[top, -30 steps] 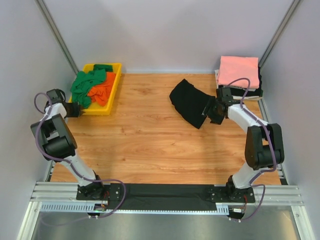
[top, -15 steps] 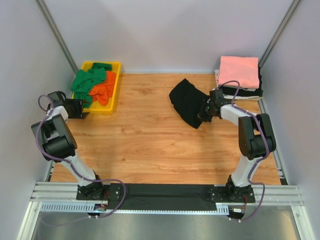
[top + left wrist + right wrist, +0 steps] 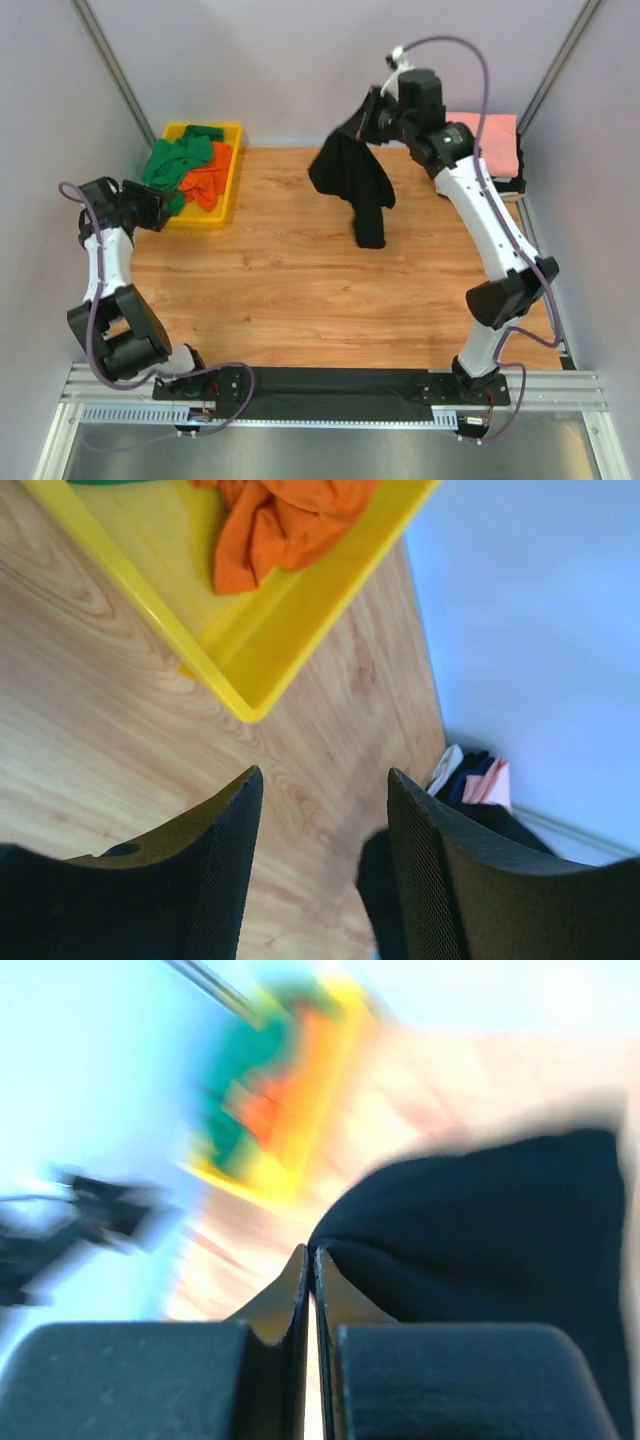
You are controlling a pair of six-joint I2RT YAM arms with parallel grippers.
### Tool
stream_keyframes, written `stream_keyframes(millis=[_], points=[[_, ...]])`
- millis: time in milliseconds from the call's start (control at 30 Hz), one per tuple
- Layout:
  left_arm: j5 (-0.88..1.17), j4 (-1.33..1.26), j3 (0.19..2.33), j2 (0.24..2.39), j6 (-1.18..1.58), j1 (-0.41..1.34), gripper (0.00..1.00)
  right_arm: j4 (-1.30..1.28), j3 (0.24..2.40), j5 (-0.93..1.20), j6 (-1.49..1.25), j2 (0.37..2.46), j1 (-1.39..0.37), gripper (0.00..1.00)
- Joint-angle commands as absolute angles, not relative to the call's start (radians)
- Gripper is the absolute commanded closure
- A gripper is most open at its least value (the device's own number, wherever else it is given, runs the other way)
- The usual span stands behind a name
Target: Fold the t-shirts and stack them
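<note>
Toward the left edge of the table point(image 3: 300, 300) the left gripper point(image 3: 148, 208) hovers with its jaws apart and nothing between them. It is just beside the near-left corner of the yellow tray point(image 3: 236, 160), which sits in the far-left corner with green t-shirts point(image 3: 170, 165) and orange t-shirts point(image 3: 207, 178) heaped in it. Over the far middle of the table the black t-shirt point(image 3: 350, 175) hangs bunched in the air, its long axis running straight down; whether its loose lower end brushes the wood cannot be told. Above it the right gripper point(image 3: 376, 108) is clamped tight on the cloth's upper edge. In the far-right corner a pink t-shirt point(image 3: 495, 140) tops the folded stack point(image 3: 505, 183). The hanging shirt lies well to the right of the free left gripper
</note>
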State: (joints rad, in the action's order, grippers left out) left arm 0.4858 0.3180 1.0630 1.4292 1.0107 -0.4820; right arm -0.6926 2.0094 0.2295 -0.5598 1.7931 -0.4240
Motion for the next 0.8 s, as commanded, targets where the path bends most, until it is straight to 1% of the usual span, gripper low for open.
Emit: stream_keyframes(millis=[0,67,133,167,233,267,300,333,367,400,433,467,500,600,633,700,733,767], points=[[0.532,0.429,1.091,1.304,0.85,-0.486,0.4,-0.937,2.333,0.129,-0.514,1.756,-0.477,1.0],[0.525,0.478,1.091,1.217,0.789,-0.486,0.4,-0.94,2.332,0.056,-0.517,1.723,-0.476,1.0],[0.522,0.523,1.094,1.146,0.755,-0.485,0.4,-0.934,2.211,0.003,-0.522,1.691,-0.477,1.0],[0.522,0.535,1.094,1.128,0.724,-0.483,0.4,-0.946,2.162,-0.083,-0.528,1.668,-0.477,1.0],[0.515,0.589,1.101,1.088,0.69,-0.476,0.4,-0.957,2.067,-0.165,-0.557,1.635,-0.477,1.0],[0.511,0.61,1.112,1.082,0.651,-0.471,0.4,-0.965,1.934,-0.24,-0.564,1.629,-0.474,1.0],[0.502,0.633,1.115,1.074,0.628,-0.463,0.4,-0.966,1.869,-0.258,-0.578,1.629,-0.465,1.0],[0.474,0.678,1.117,1.066,0.609,-0.439,0.4,-0.963,1.789,-0.247,-0.603,1.644,-0.448,1.0],[0.459,0.696,1.115,1.062,0.594,-0.428,0.4,-0.951,1.66,-0.185,-0.615,1.658,-0.407,0.98],[0.427,0.716,1.105,1.06,0.563,-0.41,0.4,-0.921,1.593,-0.146,-0.615,1.672,-0.385,0.74],[0.416,0.745,1.098,1.058,0.549,-0.375,0.4,-0.91,1.547,-0.123,-0.608,1.699,-0.364,0.56],[0.407,0.759,1.082,1.058,0.531,-0.358,0.4,-0.908,1.475,-0.123,-0.6,1.703,-0.367,0.33],[0.381,0.778,1.075,1.063,0.497,-0.322,0.4,-0.902,1.444,-0.13,-0.594,1.695,-0.376,0.3],[0.347,0.845,1.055,1.088,0.445,-0.282,0.4,-0.877,1.352,-0.199,-0.591,1.594,-0.469,0.28],[0.341,0.865,1.049,1.098,0.421,-0.278,0.41,-0.877,1.341,-0.216,-0.592,1.536,-0.541,0.28],[0.333,0.867,1.02,1.098,0.407,-0.273,0.41,-0.893,1.329,-0.267,-0.617,1.488,-0.632,0.28],[0.33,0.864,1.009,1.092,0.402,-0.273,0.42,-0.896,1.324,-0.284,-0.627,1.455,-0.726,0.28],[0.328,0.858,0.987,1.086,0.399,-0.268,0.42,-0.902,1.318,-0.307,-0.655,1.444,-0.774,0.28]])
